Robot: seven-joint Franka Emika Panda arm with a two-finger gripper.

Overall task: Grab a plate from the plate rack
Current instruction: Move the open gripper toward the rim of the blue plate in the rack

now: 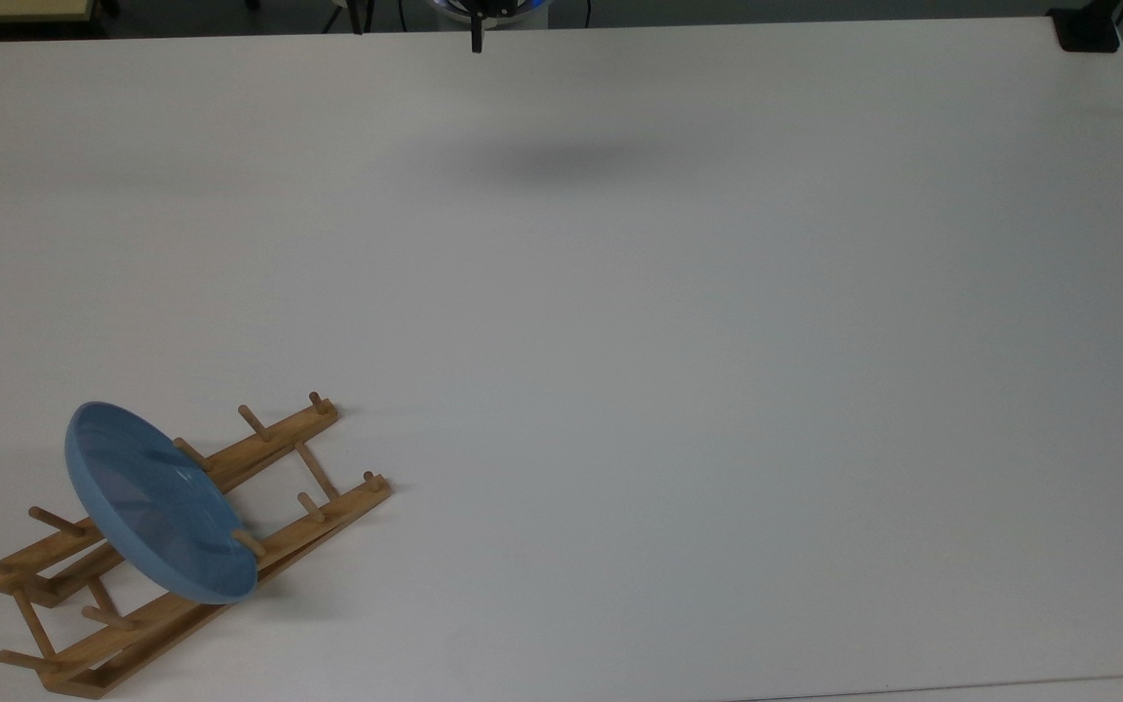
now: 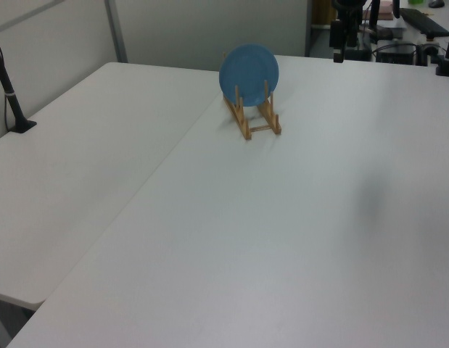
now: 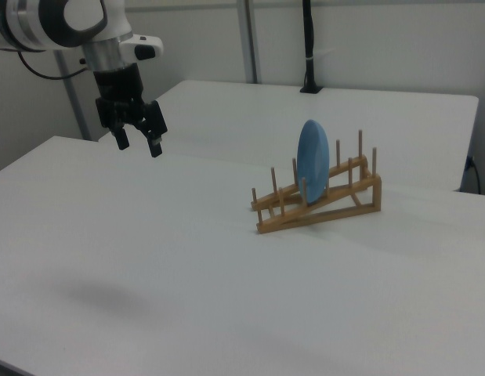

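Currently the plate (image 1: 157, 512) is seen standing on its edge in the plate rack (image 1: 269, 450), held between the upright pegs of the two wooden rails. In the top view the rack lies at the lower left corner of the white table (image 1: 678, 322), set at a slant, and the light-blue plate is placed about at its middle, leaning a little. In the right view the plate (image 3: 313, 162) is shown edge-on, nearly upright, with pegs of the rack (image 3: 348, 200) before and behind it. In the left view the round face of the plate (image 2: 249, 70) is turned to the camera, and the rack (image 2: 254, 119) is seen end-on below it, at the far side of the table.

The gripper (image 3: 137, 139) is seen in the right view hanging above the table, well apart from the rack, toward the right view's left. Its two fingers are spread apart and nothing is held between them. A soft shadow (image 3: 97, 296) is cast on the table surface below.
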